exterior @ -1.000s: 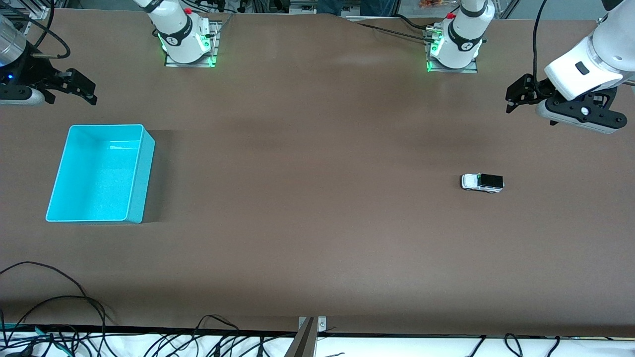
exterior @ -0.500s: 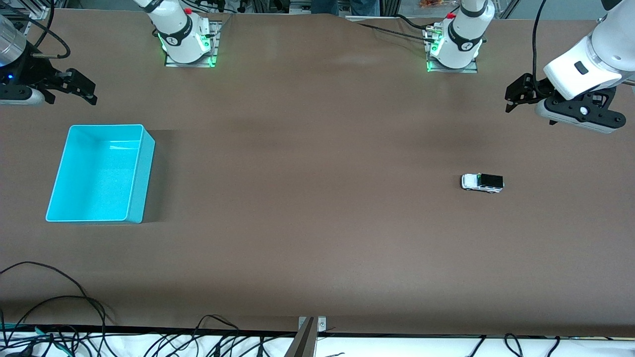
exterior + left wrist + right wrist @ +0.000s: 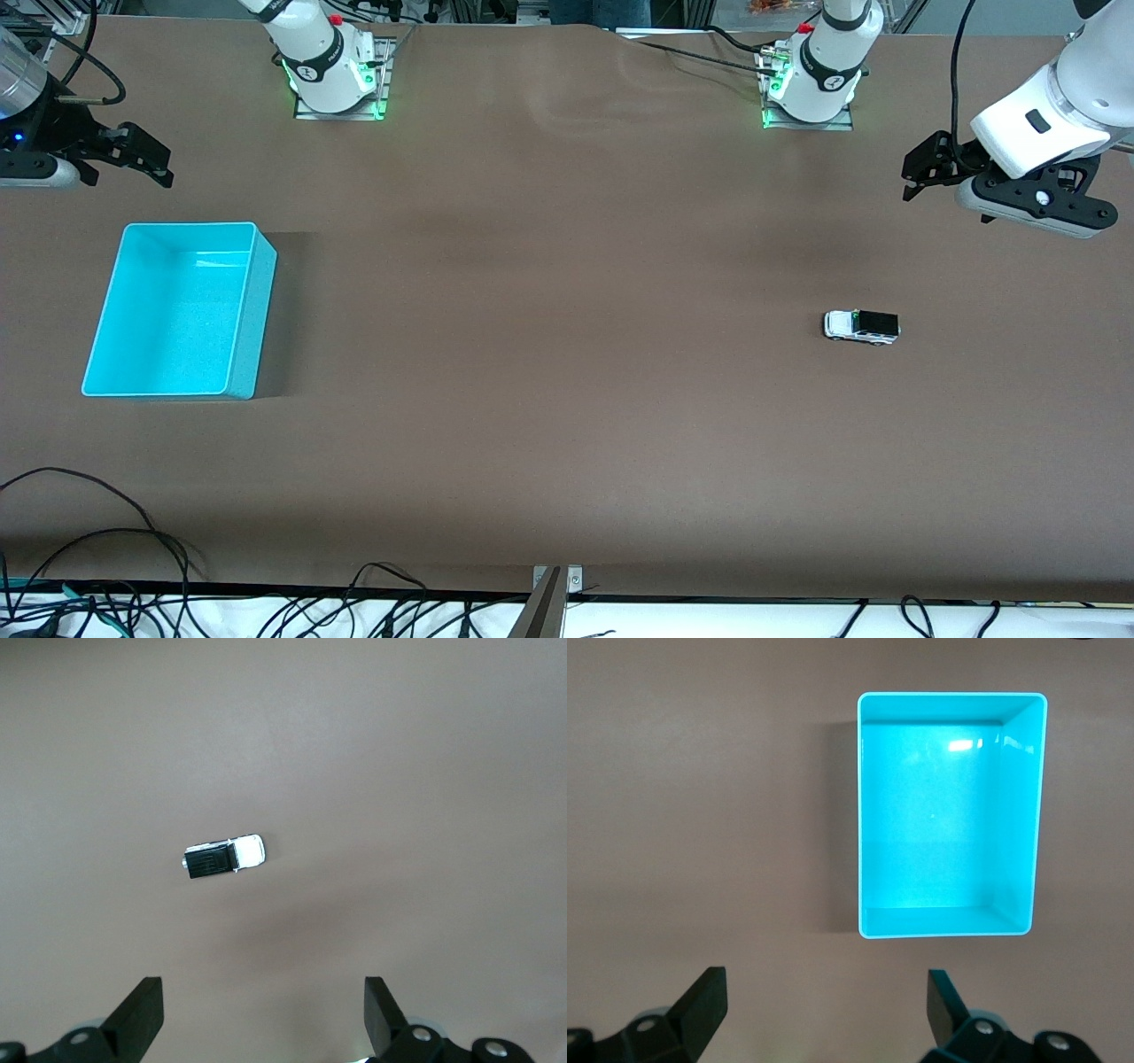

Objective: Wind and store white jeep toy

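The white jeep toy (image 3: pixel 861 325) sits on the table toward my left arm's end, untouched. My left gripper (image 3: pixel 263 1020) hovers near it, jaws wide — I should descend squarely, pinching its sides. My right gripper (image 3: pixel 827 1014) waits spread above the cyan bin (image 3: pixel 241 354) — empty, well apart from the toy.

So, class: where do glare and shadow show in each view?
Front view: the cyan bin casts a shadow toward the table's middle. Right wrist view: bright glare on the bin's inner wall. Left wrist view: soft shadow beside the white jeep toy.
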Motion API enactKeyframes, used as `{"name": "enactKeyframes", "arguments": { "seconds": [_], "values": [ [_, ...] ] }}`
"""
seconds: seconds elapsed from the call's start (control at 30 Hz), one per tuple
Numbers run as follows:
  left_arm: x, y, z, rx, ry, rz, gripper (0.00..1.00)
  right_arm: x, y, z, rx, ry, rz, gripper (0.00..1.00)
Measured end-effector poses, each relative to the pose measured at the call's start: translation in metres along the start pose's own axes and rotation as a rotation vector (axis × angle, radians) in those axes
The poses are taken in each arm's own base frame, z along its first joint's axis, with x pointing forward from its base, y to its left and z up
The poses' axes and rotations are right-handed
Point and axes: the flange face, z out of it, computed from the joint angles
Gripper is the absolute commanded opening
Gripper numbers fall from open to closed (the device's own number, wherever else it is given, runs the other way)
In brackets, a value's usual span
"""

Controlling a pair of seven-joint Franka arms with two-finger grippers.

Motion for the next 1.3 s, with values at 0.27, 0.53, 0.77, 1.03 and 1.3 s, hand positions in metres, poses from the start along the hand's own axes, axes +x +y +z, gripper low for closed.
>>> {"name": "enactKeyframes", "arguments": {
  "seconds": [0.27,0.53,0.77,1.03,1.3],
  "values": [
    [-0.0002,-0.0014,-0.0006,0.0,0.001,-0.002,1.0,0.0,0.0,0.0,0.0,0.0,0.0,1.0],
    [-0.001,-0.006,-0.0067,0.001,0.014,-0.005,1.0,0.0,0.0,0.0,0.0,0.0,0.0,1.0],
    [-0.0014,-0.0078,-0.0068,0.001,0.014,-0.008,1.0,0.0,0.0,0.0,0.0,0.0,0.0,1.0],
    [-0.0018,-0.0096,-0.0066,0.001,0.013,-0.009,1.0,0.0,0.0,0.0,0.0,0.0,0.0,1.0],
    [-0.0014,-0.01,-0.0054,0.0,0.009,-0.009,1.0,0.0,0.0,0.0,0.0,0.0,0.0,1.0]
  ]
}}
